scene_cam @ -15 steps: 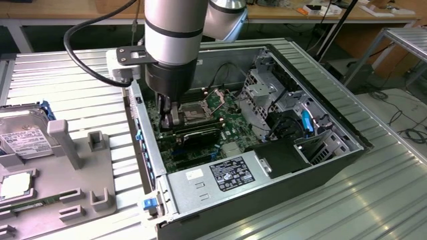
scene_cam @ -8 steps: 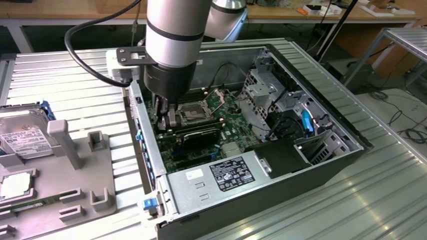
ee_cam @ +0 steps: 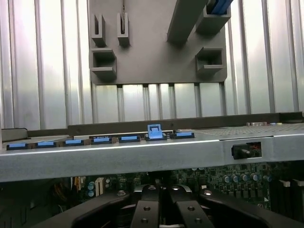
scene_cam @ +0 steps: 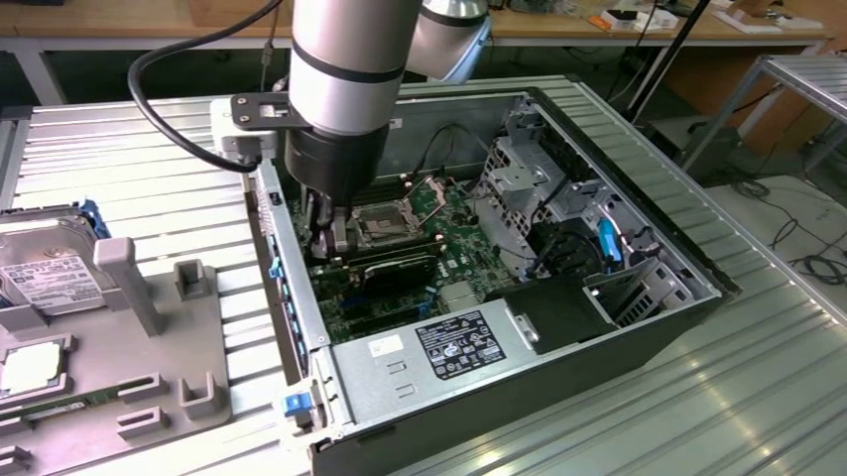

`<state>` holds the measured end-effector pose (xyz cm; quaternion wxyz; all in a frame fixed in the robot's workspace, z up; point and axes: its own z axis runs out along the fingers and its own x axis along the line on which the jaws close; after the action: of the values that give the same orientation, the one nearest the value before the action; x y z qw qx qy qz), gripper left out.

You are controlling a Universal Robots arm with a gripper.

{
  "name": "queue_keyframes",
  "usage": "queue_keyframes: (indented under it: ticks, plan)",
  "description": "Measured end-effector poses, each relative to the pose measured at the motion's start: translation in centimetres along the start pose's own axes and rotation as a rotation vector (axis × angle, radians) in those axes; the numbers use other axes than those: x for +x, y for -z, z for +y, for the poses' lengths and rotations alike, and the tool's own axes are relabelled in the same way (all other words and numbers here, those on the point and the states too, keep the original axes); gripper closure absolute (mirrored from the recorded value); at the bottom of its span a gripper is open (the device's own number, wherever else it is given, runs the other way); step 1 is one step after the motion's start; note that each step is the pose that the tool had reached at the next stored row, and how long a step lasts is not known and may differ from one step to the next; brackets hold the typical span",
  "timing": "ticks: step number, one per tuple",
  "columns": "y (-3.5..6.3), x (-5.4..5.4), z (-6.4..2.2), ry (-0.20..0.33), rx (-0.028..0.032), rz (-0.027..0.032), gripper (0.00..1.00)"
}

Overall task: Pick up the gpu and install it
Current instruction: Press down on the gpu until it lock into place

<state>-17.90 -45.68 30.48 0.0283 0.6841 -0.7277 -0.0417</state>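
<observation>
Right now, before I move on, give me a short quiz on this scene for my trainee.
1. True or false: the gripper is down inside the case.
2. Where is the hard drive? A) in the case B) on the grey tray at the exterior view's left C) in the gripper
3. Is the gripper open or shut?

Key: 1 true. 2 B. 3 shut.
</observation>
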Motion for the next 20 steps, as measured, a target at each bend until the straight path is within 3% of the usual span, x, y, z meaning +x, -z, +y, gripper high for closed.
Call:
queue_keyframes:
  ticks: [4,20]
  plan:
    - [-0.07,0.00,0.00,-0.011,-0.0068,-0.0006,0.89]
    - [-0.14,0.03,0.56,-0.011,-0.0068,-0.0007,0.89]
